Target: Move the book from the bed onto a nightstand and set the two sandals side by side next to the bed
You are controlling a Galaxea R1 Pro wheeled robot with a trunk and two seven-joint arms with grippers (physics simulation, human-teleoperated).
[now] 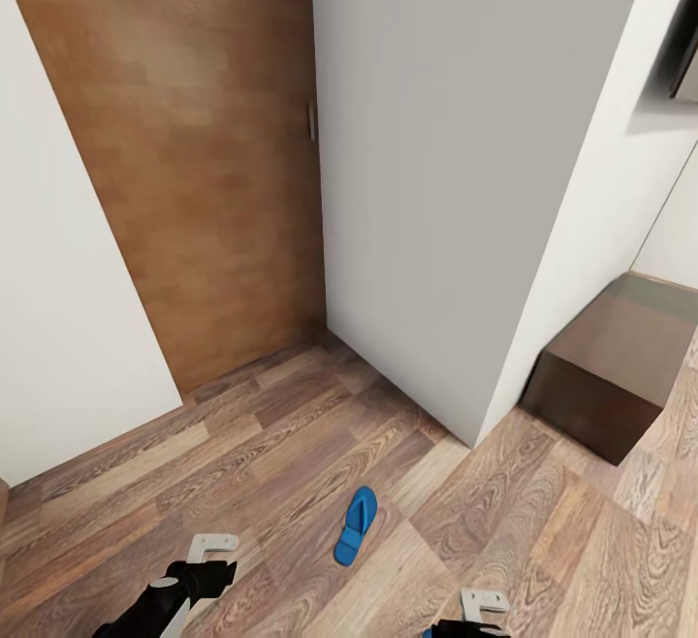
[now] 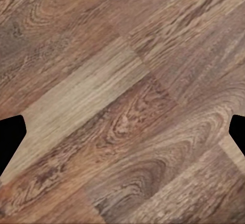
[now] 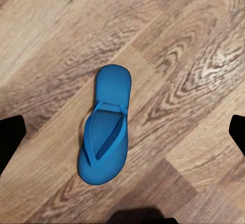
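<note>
**Two sandals on the floor, nothing yet in hand**

One blue sandal (image 1: 355, 525) lies flat on the floor (image 1: 242, 444), strap side up, at about 12 o'clock from the robot and midway between its two arms. The right wrist view looks straight down on a second one, with bare planks all round. From here, both sandals still wait to be carried beside the bed, and how the rest of the task stands cannot be told.

The left gripper (image 1: 211, 549) hangs over bare planks with jaws spread wide and empty. The right gripper (image 1: 482, 603) is likewise wide open, holding nothing.

Room is fair around the sandals. A white wall corner (image 1: 465, 439) juts in at 1 o'clock, a dark cabinet (image 1: 606, 386) sits at 2 o'clock beyond it, and a brown door (image 1: 194, 163) closes off 11 o'clock.
</note>
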